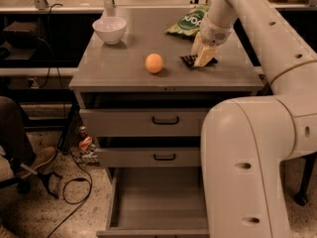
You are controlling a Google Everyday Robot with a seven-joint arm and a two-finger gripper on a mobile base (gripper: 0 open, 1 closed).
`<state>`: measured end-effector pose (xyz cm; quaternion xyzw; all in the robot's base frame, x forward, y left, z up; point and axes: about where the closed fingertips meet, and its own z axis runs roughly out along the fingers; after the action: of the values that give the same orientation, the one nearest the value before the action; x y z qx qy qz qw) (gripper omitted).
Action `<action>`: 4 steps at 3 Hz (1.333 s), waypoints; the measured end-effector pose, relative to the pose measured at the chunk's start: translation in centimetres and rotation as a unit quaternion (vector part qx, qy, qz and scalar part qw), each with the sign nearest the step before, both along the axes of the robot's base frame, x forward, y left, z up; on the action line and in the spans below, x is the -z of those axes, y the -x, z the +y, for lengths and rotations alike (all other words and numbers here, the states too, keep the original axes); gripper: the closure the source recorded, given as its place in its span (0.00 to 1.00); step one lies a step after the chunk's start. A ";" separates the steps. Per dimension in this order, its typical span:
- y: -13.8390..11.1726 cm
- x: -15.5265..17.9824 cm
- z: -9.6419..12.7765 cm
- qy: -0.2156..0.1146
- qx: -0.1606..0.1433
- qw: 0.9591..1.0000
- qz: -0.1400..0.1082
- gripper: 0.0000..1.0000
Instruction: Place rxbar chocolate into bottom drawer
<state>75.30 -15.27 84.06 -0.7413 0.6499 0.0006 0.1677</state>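
Observation:
The rxbar chocolate [188,60] is a small dark bar near the right front of the cabinet top [119,68]. My gripper [202,54] reaches down from the upper right and is shut on it, holding it at or just above the surface. Most of the bar is hidden by the pale fingers [205,56]. The bottom drawer [158,200] is pulled open below, and what shows of its grey floor is bare. My large white arm [247,157] hides the drawer's right part.
An orange ball [154,63] lies left of the bar. A white bowl [109,29] sits at the back left and a green chip bag [187,20] behind the gripper. The two upper drawers [148,119] are slightly ajar. A person's shoe [34,160] and cables [74,192] are on the floor at left.

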 end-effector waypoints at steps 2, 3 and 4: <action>3.9 -7.3 -4.1 -0.015 0.057 0.997 -0.051 1.00; 9.9 -6.7 -7.4 -0.015 0.130 0.991 0.005 1.00; 14.3 -5.3 -8.9 -0.017 0.177 0.983 0.056 1.00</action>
<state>61.03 -24.21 89.31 -0.6106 0.7790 0.0232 0.1407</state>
